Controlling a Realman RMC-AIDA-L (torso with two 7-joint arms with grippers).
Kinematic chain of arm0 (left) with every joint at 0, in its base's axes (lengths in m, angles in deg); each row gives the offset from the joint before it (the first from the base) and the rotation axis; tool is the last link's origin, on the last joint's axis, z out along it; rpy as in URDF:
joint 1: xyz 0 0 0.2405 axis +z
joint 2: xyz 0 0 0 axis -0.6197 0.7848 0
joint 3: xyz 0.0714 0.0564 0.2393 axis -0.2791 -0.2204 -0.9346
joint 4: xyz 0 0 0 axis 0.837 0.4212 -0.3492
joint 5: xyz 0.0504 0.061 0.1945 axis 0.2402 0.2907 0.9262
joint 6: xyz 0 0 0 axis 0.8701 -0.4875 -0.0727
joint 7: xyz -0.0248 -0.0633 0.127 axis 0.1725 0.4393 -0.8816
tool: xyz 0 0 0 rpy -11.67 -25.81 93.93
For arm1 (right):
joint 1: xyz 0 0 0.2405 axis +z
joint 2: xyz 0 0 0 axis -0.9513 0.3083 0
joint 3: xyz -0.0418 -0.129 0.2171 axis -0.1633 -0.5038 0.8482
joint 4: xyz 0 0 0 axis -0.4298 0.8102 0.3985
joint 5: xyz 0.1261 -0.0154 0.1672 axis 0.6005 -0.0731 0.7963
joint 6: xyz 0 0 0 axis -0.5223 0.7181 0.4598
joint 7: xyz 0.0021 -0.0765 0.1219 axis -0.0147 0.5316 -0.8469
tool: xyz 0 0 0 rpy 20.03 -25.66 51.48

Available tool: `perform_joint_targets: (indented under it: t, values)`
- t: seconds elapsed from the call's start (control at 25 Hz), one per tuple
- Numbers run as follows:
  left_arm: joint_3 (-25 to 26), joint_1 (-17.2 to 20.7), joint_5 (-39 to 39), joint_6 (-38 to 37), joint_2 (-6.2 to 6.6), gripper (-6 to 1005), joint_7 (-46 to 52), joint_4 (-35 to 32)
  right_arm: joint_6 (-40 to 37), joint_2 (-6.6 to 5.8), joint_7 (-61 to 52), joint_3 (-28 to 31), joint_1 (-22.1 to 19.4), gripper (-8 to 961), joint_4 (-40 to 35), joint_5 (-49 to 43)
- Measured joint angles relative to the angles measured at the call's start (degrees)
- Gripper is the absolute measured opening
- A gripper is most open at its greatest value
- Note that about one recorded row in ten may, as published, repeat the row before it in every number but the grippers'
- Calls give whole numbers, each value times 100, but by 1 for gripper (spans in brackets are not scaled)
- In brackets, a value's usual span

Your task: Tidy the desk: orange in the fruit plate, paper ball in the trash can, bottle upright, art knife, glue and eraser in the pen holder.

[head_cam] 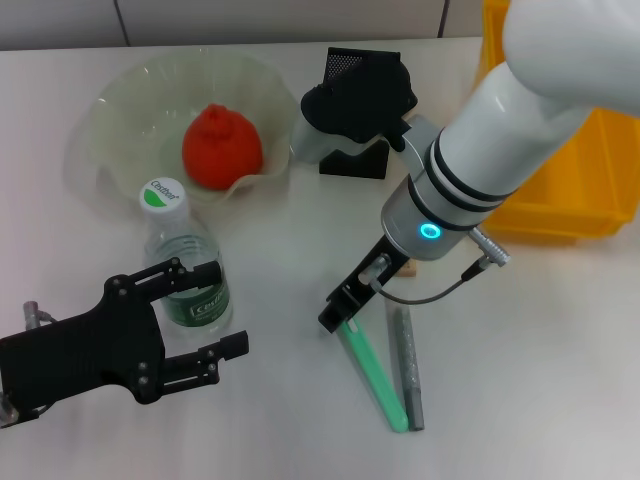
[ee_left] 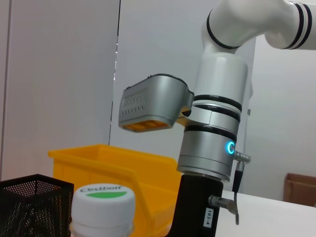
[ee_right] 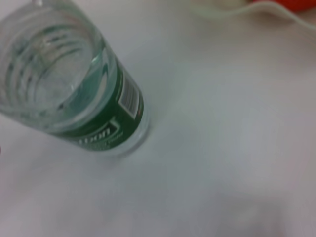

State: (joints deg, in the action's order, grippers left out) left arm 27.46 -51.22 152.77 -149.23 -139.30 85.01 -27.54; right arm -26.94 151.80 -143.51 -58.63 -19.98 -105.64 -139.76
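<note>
The orange (head_cam: 221, 147) lies in the clear fruit plate (head_cam: 120, 100). The clear bottle (head_cam: 188, 285) with a white and green cap stands upright in front of the plate; it also shows in the left wrist view (ee_left: 103, 200) and the right wrist view (ee_right: 74, 84). My left gripper (head_cam: 222, 308) is open, its fingers on either side of the bottle. My right gripper (head_cam: 343, 306) is low at the far end of the green art knife (head_cam: 375, 375). A grey stick (head_cam: 406, 365) lies beside the knife. A small tan eraser (head_cam: 405, 268) peeks out under the right arm. The black mesh pen holder (head_cam: 352, 68) is partly hidden by that arm. No paper ball is in view.
A yellow bin (head_cam: 570, 195) stands at the right, also in the left wrist view (ee_left: 123, 170). A pale part of the right arm sits between plate and pen holder, partly hidden. The right arm (ee_left: 212, 148) rises close beyond the bottle.
</note>
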Motion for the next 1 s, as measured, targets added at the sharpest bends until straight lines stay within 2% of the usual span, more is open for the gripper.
perform_joint_targets:
  t: [0.12, 0.36, 0.68, 0.88, 1.0]
  values:
    - [1, 0, 0, 2, 0, 783, 1, 0, -98, 0, -16, -17, -7, 465, -33, -8]
    - [1, -10, -9, 9, 6, 782, 22, -6, -199, 6, -17, -51, -55, 458, -92, -26]
    - [2, -43, -13, 42, 9, 772, 34, -1, -87, 6, -2, -113, -7, 376, 28, 8]
    - [1, -70, -6, 54, 9, 764, 47, 0, -65, 6, 5, -138, 3, 205, 38, 19]
    - [1, -80, -3, 55, 9, 759, 49, 0, -36, 6, 12, -175, 6, 190, 35, 28]
